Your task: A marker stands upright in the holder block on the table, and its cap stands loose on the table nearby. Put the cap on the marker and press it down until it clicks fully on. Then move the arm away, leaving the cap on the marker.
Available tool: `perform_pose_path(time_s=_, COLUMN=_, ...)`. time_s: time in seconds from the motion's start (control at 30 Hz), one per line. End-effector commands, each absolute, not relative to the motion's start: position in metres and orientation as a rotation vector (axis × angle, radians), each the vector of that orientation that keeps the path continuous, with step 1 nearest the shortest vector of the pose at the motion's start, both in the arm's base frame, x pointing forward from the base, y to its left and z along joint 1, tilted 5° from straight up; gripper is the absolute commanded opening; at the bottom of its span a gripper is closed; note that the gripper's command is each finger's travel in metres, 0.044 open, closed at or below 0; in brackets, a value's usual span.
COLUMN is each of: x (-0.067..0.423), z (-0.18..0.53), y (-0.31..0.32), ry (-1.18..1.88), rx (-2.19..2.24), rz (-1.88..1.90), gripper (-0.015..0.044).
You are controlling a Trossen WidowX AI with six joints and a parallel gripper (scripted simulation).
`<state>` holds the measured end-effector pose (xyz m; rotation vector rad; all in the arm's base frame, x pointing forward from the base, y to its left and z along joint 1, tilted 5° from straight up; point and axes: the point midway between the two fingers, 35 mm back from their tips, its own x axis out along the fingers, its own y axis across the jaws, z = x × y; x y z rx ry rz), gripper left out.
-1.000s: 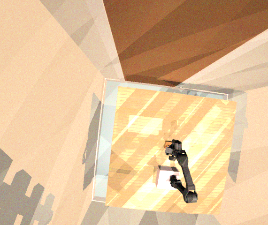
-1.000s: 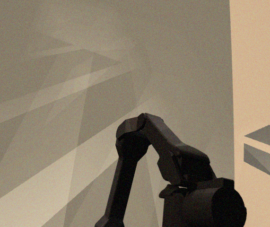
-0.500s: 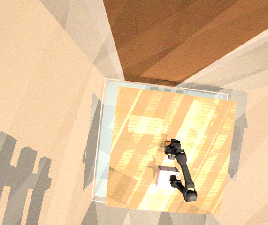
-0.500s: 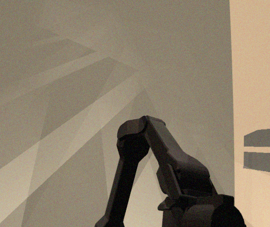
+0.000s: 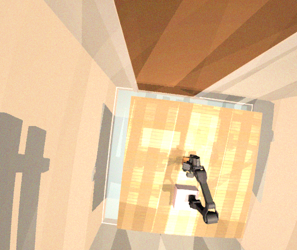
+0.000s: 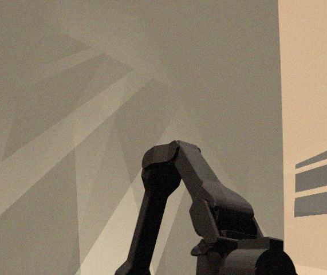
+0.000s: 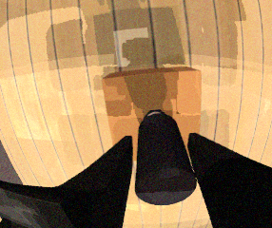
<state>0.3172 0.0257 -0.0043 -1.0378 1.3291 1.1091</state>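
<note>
The orange holder block (image 5: pixel 185 159) (image 7: pixel 188 92) stands on the table, just past the fingertips in the wrist view. The black cap (image 7: pixel 159 147) stands over the marker's place at the block, its far end toward the block. A thin pale sliver shows at that far end; the rest of the marker is hidden, and how far down the cap sits cannot be told. My gripper (image 7: pixel 161 141) is partly open, one finger on each side of the cap, with narrow gaps between its fingertips and the cap. The fingers are not clearly seen in the top and exterior views.
The wooden table (image 5: pixel 153 139) carries a pale pink box (image 5: pixel 180 199) under the arm's base. My dark arm (image 5: pixel 206 192) (image 6: pixel 196 168) bends from there to the holder block. Striped shadows fall across the table and walls.
</note>
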Motion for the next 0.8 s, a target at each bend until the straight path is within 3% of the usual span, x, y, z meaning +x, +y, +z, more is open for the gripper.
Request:
perform_pose_path(time_s=0.0, x=0.317, z=-0.004, y=0.026, ry=1.329, rx=-1.038, rz=1.109, gripper=0.0263)
perform_pose_path(time_s=0.23, x=0.317, z=-0.004, y=0.026, ry=1.329, rx=-1.038, rz=1.109, gripper=0.044)
perform_pose_path(time_s=0.47, x=0.322, z=0.068, y=0.025, ry=1.329, rx=-1.038, rz=1.109, gripper=0.044)
perform_pose_path(time_s=0.63, x=0.322, z=0.071, y=0.025, ry=1.329, rx=-1.038, rz=1.109, gripper=0.044)
perform_pose_path(time_s=0.77, x=0.321, z=0.069, y=0.024, ry=1.427, rx=-0.852, rz=0.914, gripper=0.0335)
